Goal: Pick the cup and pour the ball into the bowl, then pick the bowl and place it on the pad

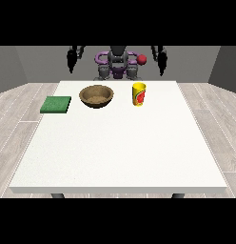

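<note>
- Front view: the robot stands behind the far edge of the white table (115, 143), both arms raised and hanging back, neither hand over the surface yet.
- The hand at the view's right (162, 59) hangs high, behind the far edge; whether its fingers are straight or curled, I cannot tell.
- Same story for the hand at the view's left (72, 59): up, holding nothing that shows, finger state not readable.
- The yellow cup (139, 94) stands upright near the far edge, a little right of its middle; the ball is not visible inside from here.
- A red ball-like shape (142, 59) shows up by the robot's chest, and I cannot say what it belongs to.
- The wooden bowl (96, 96) sits just left of the cup, apart from it; the green pad (56, 104) lies at the left edge near the far corner.
- Step in hand, I judge: reach for the cup. The hand at the view's right is nearer; best come at the cup's side, keep it upright, then tip over the bowl's middle.
</note>
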Available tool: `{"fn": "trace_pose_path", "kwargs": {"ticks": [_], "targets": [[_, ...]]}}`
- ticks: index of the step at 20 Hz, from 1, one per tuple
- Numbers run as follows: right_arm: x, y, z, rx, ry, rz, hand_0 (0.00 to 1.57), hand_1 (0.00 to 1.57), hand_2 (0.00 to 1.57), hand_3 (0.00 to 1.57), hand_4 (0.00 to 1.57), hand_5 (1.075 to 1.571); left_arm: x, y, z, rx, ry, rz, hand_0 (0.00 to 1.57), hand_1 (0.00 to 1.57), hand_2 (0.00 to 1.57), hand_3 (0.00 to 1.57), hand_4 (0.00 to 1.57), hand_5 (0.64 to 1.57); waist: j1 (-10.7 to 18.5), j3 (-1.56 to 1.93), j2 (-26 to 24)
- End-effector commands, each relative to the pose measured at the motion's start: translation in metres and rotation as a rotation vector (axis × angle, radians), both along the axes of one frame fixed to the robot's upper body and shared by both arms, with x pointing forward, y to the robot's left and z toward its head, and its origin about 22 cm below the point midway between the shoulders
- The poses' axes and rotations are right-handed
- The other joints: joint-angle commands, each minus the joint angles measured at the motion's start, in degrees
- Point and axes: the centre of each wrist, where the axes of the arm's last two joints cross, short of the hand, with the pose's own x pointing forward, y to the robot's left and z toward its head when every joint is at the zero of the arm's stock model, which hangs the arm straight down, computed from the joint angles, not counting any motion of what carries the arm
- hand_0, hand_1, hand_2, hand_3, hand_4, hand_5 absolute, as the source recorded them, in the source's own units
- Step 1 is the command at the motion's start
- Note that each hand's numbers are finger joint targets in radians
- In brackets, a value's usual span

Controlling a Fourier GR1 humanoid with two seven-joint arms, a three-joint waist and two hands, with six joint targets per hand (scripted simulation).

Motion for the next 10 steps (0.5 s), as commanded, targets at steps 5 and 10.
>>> {"fn": "trace_pose_path", "kwargs": {"ticks": [5,10], "targets": [[0.001,-0.013,0.03,-0.056,-0.008,0.0,0.0,0.0,0.0,0.0,0.0,1.569,0.001,0.006,0.029,0.03,-0.01,-0.005,0.0,0.0,0.0,0.0,0.0,1.557,-0.19,1.38,-14.97],[-0.016,-0.079,0.044,0.009,0.039,0.075,0.0,0.0,0.0,0.0,0.0,1.569,0.01,0.009,0.066,-0.123,-0.028,0.043,0.0,0.0,0.0,0.0,0.0,1.558,-2.07,1.89,-12.45]]}}
